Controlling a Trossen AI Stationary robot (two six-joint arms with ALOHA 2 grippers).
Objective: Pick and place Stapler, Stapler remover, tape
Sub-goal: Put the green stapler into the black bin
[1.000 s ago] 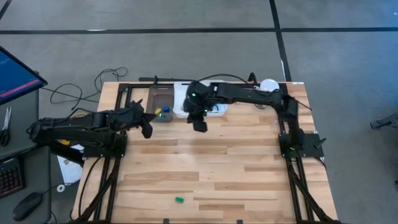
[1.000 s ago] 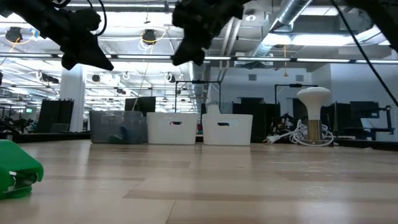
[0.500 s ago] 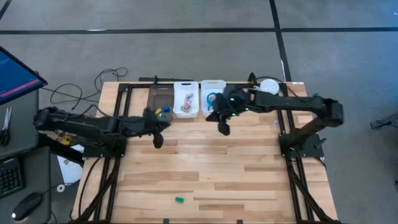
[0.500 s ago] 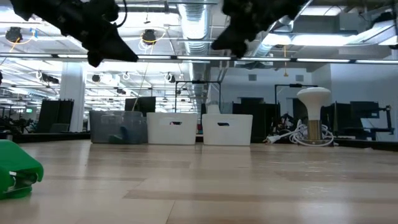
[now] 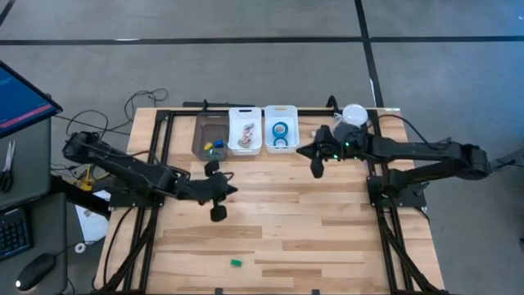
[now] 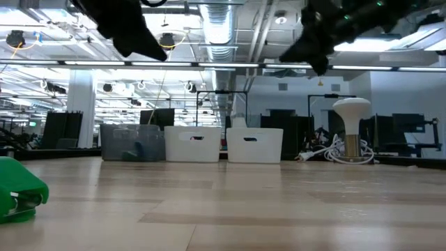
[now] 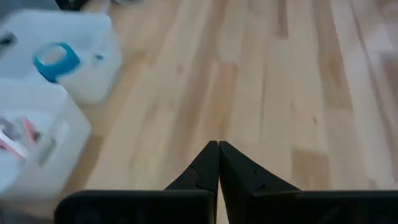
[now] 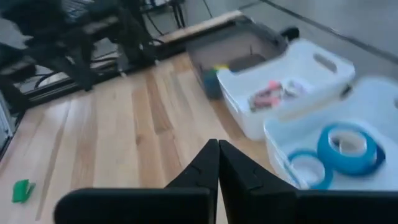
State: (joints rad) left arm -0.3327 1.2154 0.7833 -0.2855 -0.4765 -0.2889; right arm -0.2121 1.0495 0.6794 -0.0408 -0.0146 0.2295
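Blue tape rolls (image 5: 280,129) lie in the right white bin (image 5: 281,112); a small green item, perhaps a stapler (image 5: 236,263), waits at the near table edge. The left gripper (image 5: 219,212) and right gripper (image 5: 318,170) hover pinched, empty

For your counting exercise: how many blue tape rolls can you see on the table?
2, both in the right-hand white bin: one tape roll farther back, another tape roll beside it. More may be hidden.

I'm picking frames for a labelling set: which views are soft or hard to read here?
Left wrist view: motion-blurred, the white bins and tape smeared. Right wrist view: slightly soft, tape rolls still readable. Low view: arms are dark silhouettes against bright ceiling lights; green object near and cropped. High view: evenly lit, sharp.
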